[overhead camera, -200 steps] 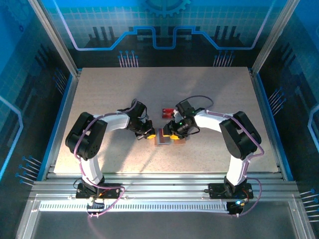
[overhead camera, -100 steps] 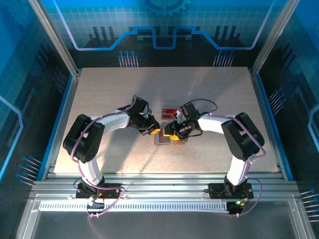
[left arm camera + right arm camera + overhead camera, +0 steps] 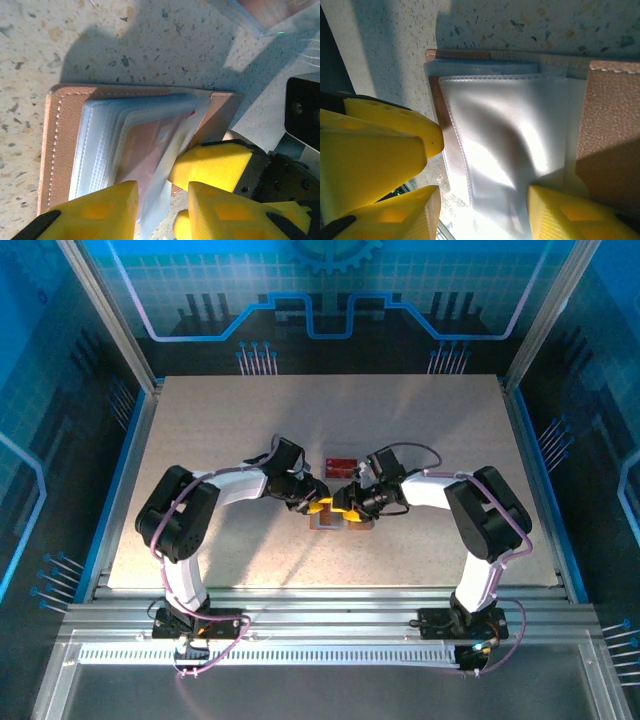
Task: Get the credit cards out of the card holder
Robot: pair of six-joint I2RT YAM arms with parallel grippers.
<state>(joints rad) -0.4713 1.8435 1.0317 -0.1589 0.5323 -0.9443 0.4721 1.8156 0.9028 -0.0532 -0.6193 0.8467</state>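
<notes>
The main risk is that the left gripper (image 3: 162, 192) closes on plastic alone. A clear sleeve (image 3: 157, 200) stands up in the gap between its yellow jaws, and a pinch there would probably lift that leaf, or the whole holder (image 3: 60, 145), and leave the card (image 3: 145, 145) inside. The sleeves look slick and floppy, so a grip could also slip off or crease them. A second risk is a clash, because the two grippers work almost touching over a small thing; in the left wrist view a finger of the right one sits just beside the left jaws. If the right gripper (image 3: 482, 195) lifts or slides, the holder could shift on the table (image 3: 150, 45). The left jaws are parted and grasp nothing that I can see: the sleeve is between them but not pinched. The right jaws are also spread over the sleeve stack, apparently pressing the holder down rather than gripping it. The holder lies open on the table between the arms, directly under both grippers. The card shows as a reddish panel inside the sleeves, just ahead of the left fingertips. A red card (image 3: 343, 464) lies in the clear tray (image 3: 270, 20) just beyond the holder.
</notes>
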